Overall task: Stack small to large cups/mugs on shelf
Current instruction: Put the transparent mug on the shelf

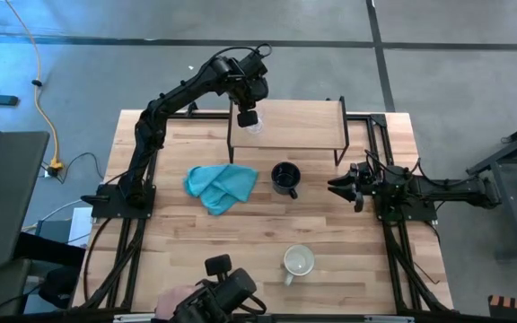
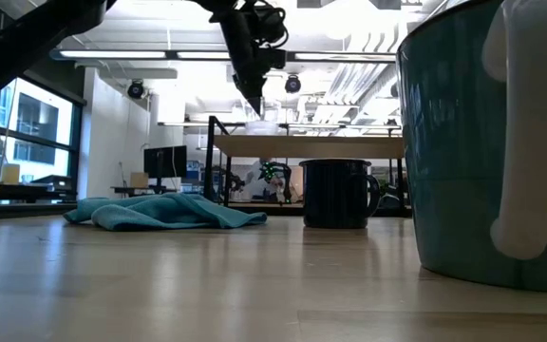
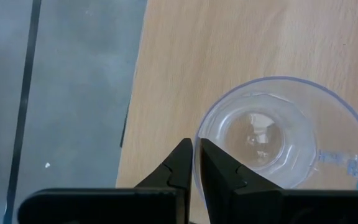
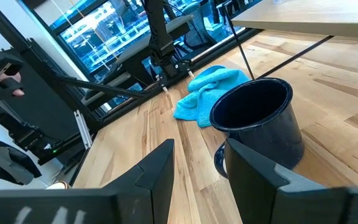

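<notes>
The small clear glass cup [image 3: 272, 134] is over the left end of the light-wood shelf [image 1: 303, 121], and my left gripper [image 1: 248, 117] reaches down from above, shut on its rim. In the low view the cup [image 2: 272, 125] shows right at the shelf top; whether its base rests there I cannot tell. The black mug [image 1: 285, 178] stands upright on the table in front of the shelf. The pale mug [image 1: 298, 262] stands upright near the table's front edge. My right gripper [image 1: 341, 187] waits open at the table's right, pointing at the black mug [image 4: 260, 118] without touching it. My left gripper pinches the glass cup's rim [image 3: 197, 155] between its two fingers, on the side opposite the cup's handle [image 3: 353, 165]. One finger [image 3: 219, 171] is inside the cup and the other [image 3: 179, 168] outside. The fingers come steeply from above. The cup stays upright, mouth up.
A crumpled teal cloth [image 1: 220, 186] lies on the table left of the black mug. The shelf stands on thin black legs [image 1: 339, 144] at the table's far edge. The pale mug [image 2: 482, 142] fills the low view's right side.
</notes>
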`<action>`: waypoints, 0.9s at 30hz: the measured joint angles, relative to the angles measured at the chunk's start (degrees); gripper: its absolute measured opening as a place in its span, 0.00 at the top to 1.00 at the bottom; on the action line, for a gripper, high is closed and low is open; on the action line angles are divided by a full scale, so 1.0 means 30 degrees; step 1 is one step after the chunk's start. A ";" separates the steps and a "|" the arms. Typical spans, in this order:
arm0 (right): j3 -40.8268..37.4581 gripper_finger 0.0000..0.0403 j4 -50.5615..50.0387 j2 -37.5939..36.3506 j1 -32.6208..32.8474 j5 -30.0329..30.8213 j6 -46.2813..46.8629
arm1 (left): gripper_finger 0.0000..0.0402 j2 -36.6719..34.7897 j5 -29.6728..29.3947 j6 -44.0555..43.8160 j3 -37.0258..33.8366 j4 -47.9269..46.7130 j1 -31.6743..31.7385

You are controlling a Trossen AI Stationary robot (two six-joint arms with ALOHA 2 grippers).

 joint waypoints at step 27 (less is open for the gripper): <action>0.0000 0.67 0.0000 0.0000 0.0000 0.0000 -0.0007 | 0.96 -0.0186 0.0505 -0.0079 0.0030 0.0009 0.0000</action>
